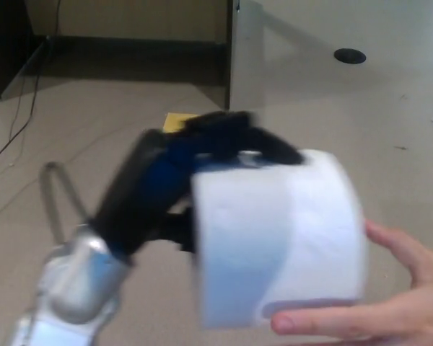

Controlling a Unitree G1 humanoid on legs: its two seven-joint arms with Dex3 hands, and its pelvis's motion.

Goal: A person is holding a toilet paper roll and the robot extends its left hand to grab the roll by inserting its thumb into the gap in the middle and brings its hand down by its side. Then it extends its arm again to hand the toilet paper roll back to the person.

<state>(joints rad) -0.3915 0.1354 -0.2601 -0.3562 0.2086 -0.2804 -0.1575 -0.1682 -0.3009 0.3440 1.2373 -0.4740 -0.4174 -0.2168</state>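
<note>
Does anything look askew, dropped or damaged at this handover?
Nothing stands out. The left hand holds the roll intact, a person's hand cups it from below, and the yellow sheet lies flat on the floor behind.
</note>
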